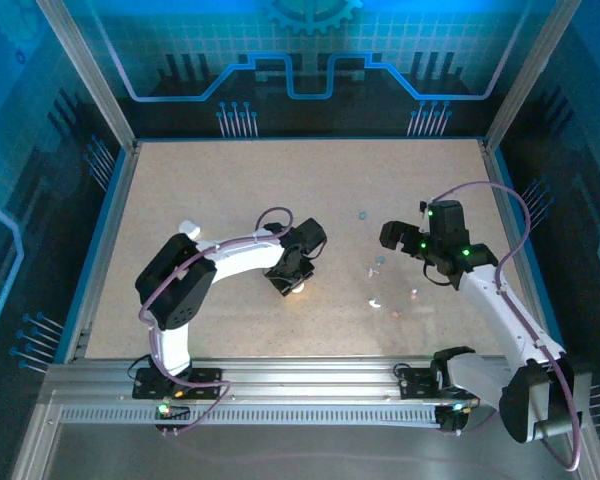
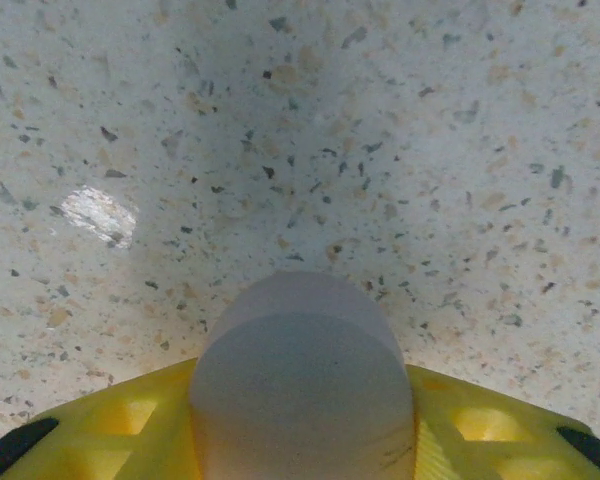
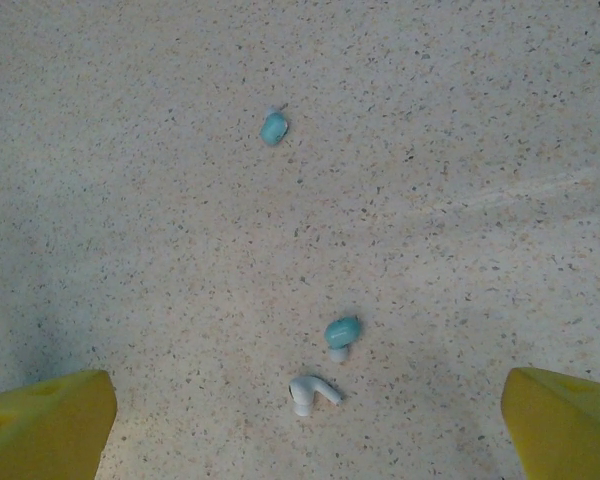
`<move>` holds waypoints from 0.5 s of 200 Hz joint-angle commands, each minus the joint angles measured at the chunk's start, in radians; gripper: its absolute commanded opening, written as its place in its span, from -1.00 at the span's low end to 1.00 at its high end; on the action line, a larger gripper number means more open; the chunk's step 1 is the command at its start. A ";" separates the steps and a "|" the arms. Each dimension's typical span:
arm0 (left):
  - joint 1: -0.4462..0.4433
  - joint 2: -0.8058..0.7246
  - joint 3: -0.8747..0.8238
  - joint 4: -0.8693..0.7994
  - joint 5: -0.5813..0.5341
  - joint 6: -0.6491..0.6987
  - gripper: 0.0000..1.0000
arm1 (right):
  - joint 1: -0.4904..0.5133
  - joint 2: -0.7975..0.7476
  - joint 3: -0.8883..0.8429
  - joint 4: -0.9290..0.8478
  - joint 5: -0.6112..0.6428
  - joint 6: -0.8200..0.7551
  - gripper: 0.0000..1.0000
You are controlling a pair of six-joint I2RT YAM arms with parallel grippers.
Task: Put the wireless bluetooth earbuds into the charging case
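Observation:
A white rounded charging case (image 2: 300, 340) sits between the yellow fingers (image 2: 110, 430) of my left gripper (image 2: 300, 410), which press on both of its sides just above the table. From above, that gripper (image 1: 288, 280) is at mid-table with the case (image 1: 296, 291) under it. My right gripper (image 3: 307, 435) is open above the table, nothing between its fingers. Ahead of it lie a white stemmed earbud (image 3: 310, 393), a pale blue earbud (image 3: 341, 333) and, farther off, another blue one (image 3: 273, 127). From above, the right gripper (image 1: 405, 230) hovers beside the scattered earbuds (image 1: 378, 263).
More small earbuds lie right of centre: a white one (image 1: 376, 303) and pinkish ones (image 1: 413, 294). A blue one (image 1: 360, 212) lies farther back. Aluminium frame posts and blue walls border the speckled table (image 1: 230, 190).

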 commanded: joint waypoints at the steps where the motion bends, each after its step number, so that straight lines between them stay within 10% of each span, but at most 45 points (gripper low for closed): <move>1: -0.006 0.009 0.018 -0.009 0.015 -0.037 -0.06 | -0.004 -0.014 -0.015 0.003 0.000 0.011 1.00; 100: -0.006 -0.138 -0.014 0.005 -0.109 0.071 0.56 | -0.005 -0.039 -0.035 0.115 -0.177 -0.085 0.91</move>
